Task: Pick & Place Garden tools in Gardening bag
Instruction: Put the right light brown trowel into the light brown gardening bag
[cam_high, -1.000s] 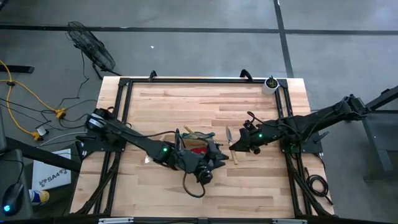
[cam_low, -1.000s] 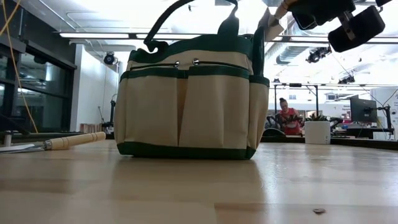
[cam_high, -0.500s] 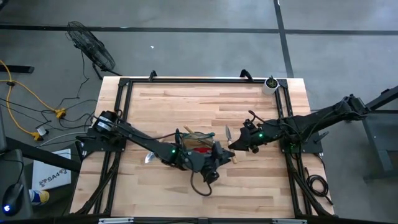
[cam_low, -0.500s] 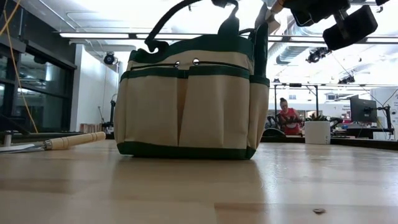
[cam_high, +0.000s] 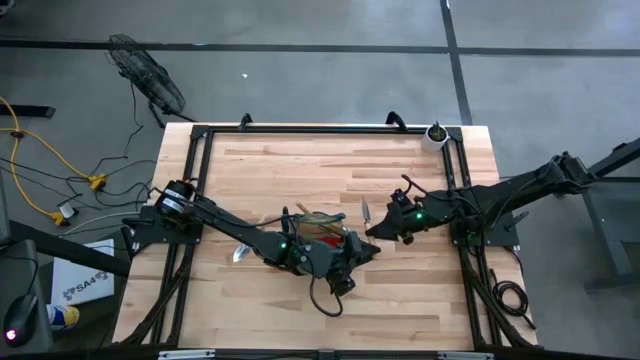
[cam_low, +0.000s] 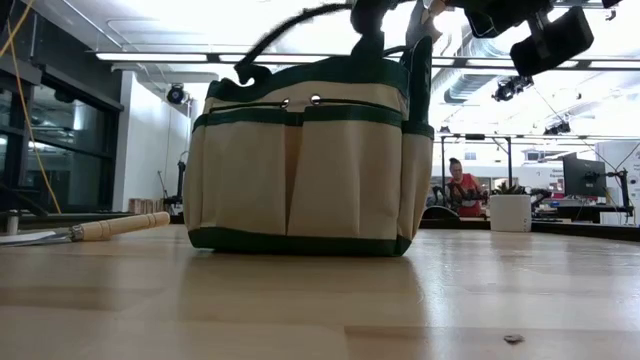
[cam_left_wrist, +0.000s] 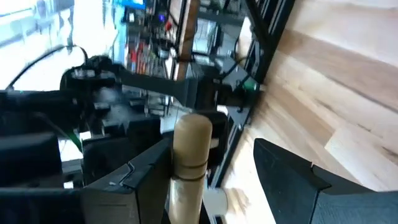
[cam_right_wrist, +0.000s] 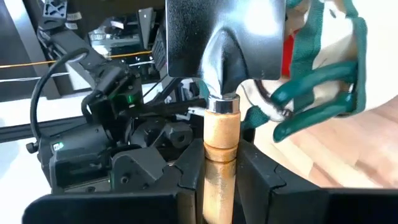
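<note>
**Right gripper holds a trowel beside the bag; left gripper sits at the bag's near side**

From above, you see the gardening bag (cam_high: 318, 232) near the middle of the worktop (cam_high: 300, 165), with red showing inside it. Your left gripper (cam_high: 352, 262) reaches in from the left and sits at the bag's right, near corner. Your right gripper (cam_high: 378, 229) comes in from the right and stops just beside the bag, carrying a trowel (cam_high: 367, 213) whose metal blade points toward the far edge. A second metal tool (cam_high: 240, 252) lies on the wood left of the bag, partly under the left arm. The small white pot (cam_high: 433, 137) stands at the far right corner, well apart.

At worktop height, the bag (cam_low: 305, 160) stands upright and fills the centre, its green handle (cam_low: 290, 25) arching above. A wooden-handled tool (cam_low: 100, 229) lies flat to its left. A person (cam_low: 463, 190) sits far back in the room beside the white pot (cam_low: 510, 212).

In your left wrist view, the left gripper's fingers (cam_left_wrist: 298, 180) are spread, with a round-ended wooden handle (cam_left_wrist: 189, 158) standing between them; you cannot tell whether they touch it.

In your right wrist view, the right gripper's fingers (cam_right_wrist: 264, 180) are pinching the trowel's wooden handle (cam_right_wrist: 219, 155), the blade (cam_right_wrist: 225, 37) pointing away, with the bag's green loops (cam_right_wrist: 317, 81) just beside it.
</note>
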